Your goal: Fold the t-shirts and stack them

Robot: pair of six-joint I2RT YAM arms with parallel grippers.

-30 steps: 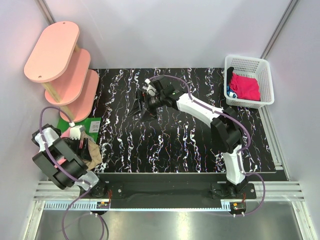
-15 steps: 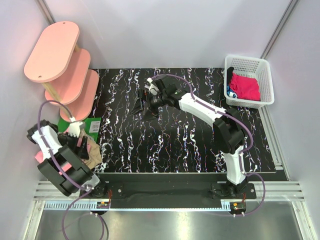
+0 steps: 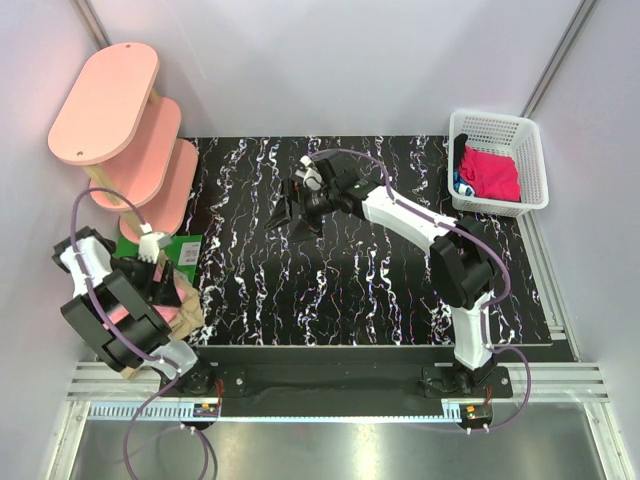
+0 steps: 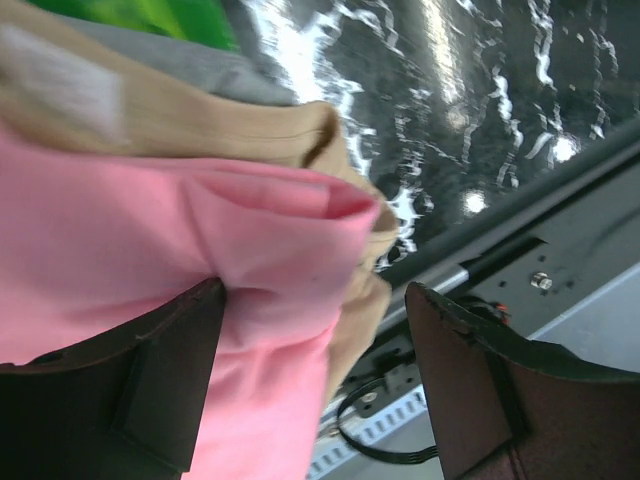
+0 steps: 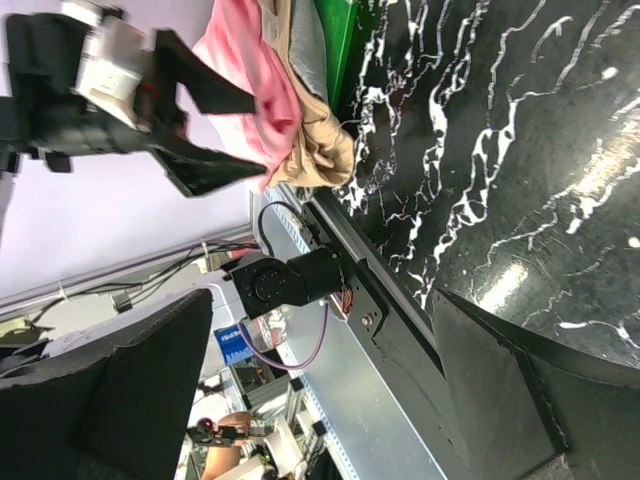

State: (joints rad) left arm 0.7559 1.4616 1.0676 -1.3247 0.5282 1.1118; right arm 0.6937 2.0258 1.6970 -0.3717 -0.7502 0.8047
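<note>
3 folded shirts sit stacked at the tabletop's (image 3: 350,280) near-left edge: salmon-pink t-shirt (image 4: 150,260) on tan and grey t-shirts (image 4: 200,130). The left end effector (image 4: 315,300) straddles the pink fold, jaws spread; a snag could topple the stack. The right end effector (image 5: 322,300) hangs spread, empty.

The left wrist view cuts the salmon-pink t-shirt (image 4: 130,250) off at 6 and 9 o'clock, and the tan t-shirt (image 4: 180,125) at 9 (both blurred). From above, we lose most of both under the left arm (image 3: 110,320) at 8 o'clock. The lattice basket (image 3: 533,150) partly hides the magenta t-shirt (image 3: 490,172).
</note>
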